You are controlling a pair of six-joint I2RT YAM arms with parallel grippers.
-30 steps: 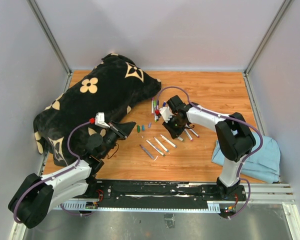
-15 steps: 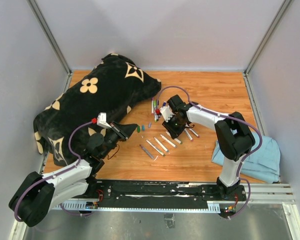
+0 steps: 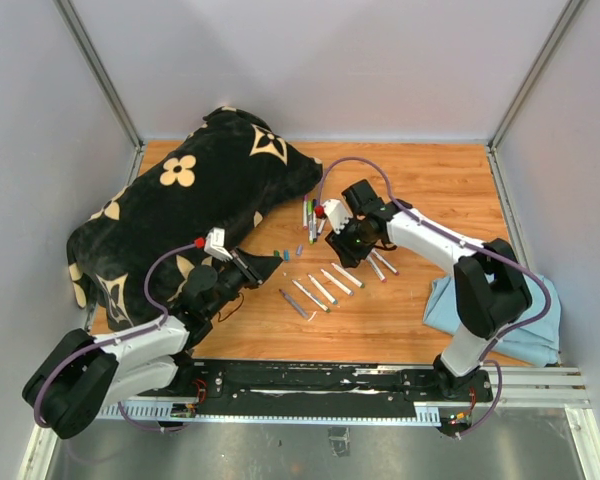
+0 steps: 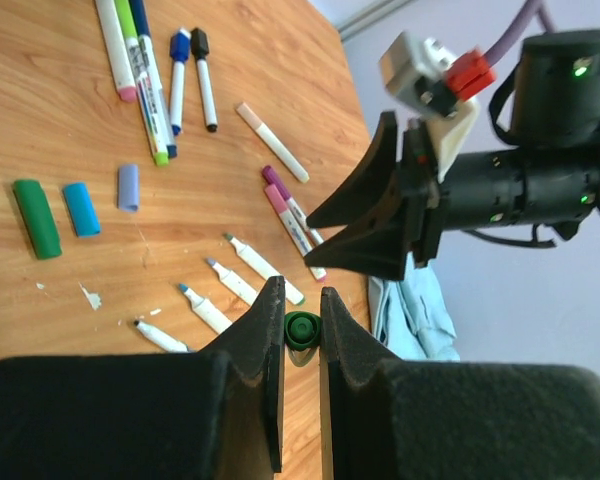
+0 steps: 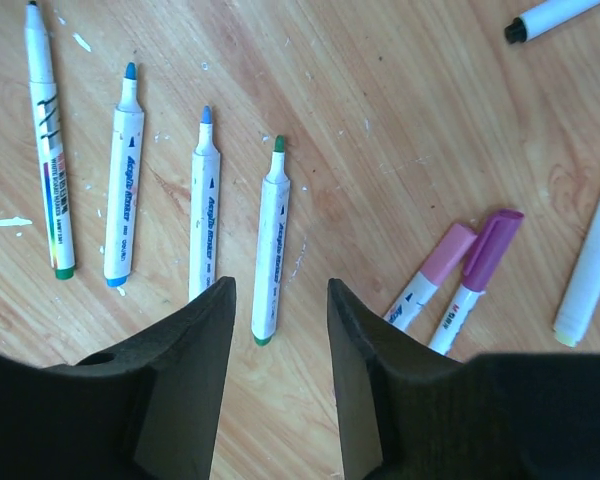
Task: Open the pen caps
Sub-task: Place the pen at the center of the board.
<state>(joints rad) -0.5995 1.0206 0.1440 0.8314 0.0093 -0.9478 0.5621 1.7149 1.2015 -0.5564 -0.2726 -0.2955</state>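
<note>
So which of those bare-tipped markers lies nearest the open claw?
The green-tipped marker: its tail lies under the gap between the right claw's fingers, while the blue-tipped ones lie off to one side.

The left arm (image 3: 130, 345) runs from the lower left of the overhead view up toward the centre. It lies low and stretched out, with its wrist pointing right. The left hand (image 4: 300, 300) has both fingers set close together and pinches a green pen cap (image 4: 301, 330) between the tips. The right arm (image 3: 430, 232) rises at the lower right, folds at the elbow and reaches left toward the centre, its wrist tilted downward. The right hand (image 5: 280, 290) hangs with its fingers parted and nothing between them.
</note>
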